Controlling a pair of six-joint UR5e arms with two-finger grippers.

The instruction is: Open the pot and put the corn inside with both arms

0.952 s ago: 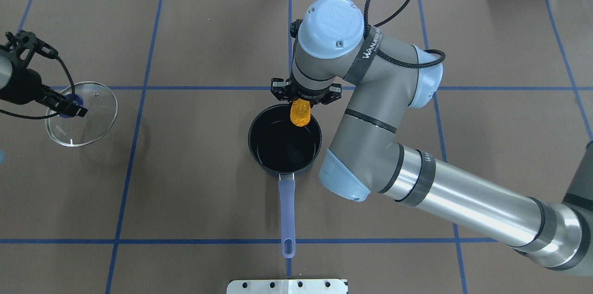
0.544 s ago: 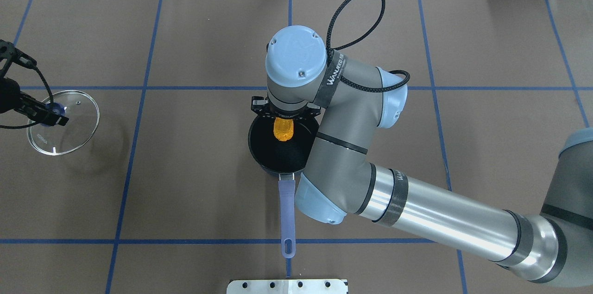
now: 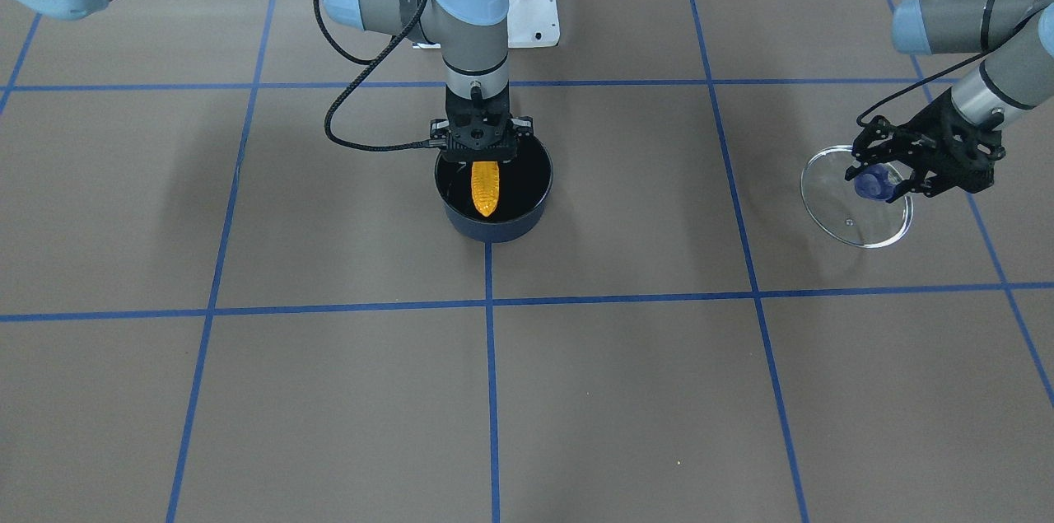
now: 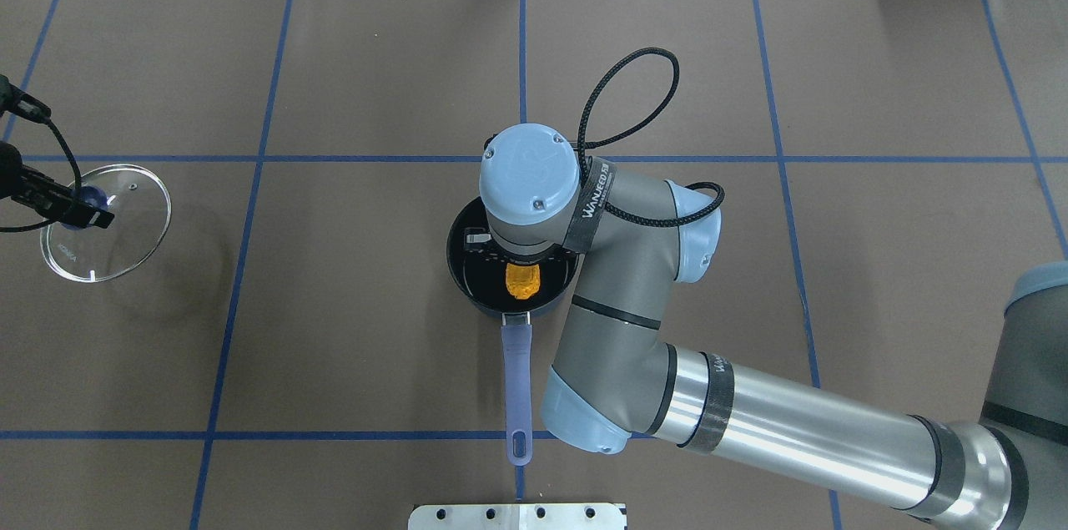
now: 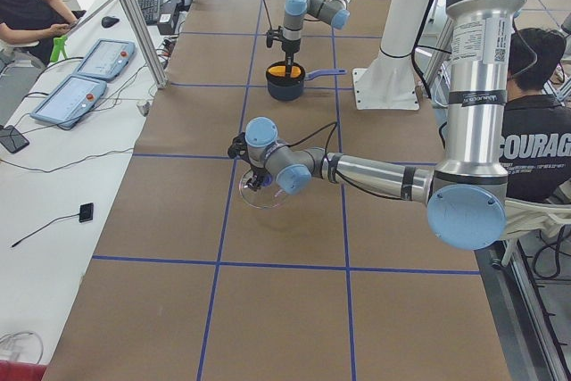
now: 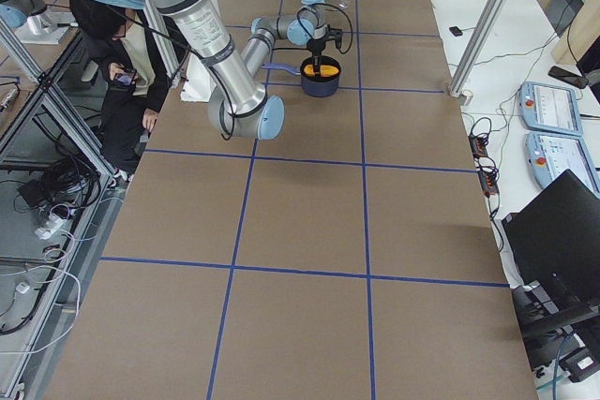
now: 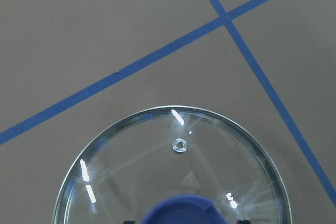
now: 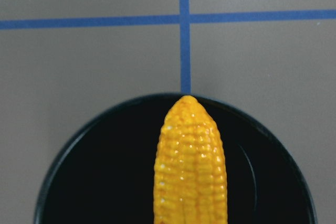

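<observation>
Over the pot [image 3: 498,231] the right end effector [image 3: 482,154] clenches the corn [image 3: 485,187], the left end effector [image 3: 883,179] the lid [image 3: 856,222]; an upright release risks toppling out.

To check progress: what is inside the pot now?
The corn, held in the jaws of the right gripper, hangs inside the pot. The wrist hides part of the floor.

A robotics lab, shown by a brown paper-covered tabletop [image 4: 375,305] gridded with blue tape, silver aluminium frame posts [image 5: 134,15], grey touchscreen teach pendants [image 5: 67,100] on a white side bench [image 5: 53,194], and a seated operator in black [image 5: 535,144].
</observation>
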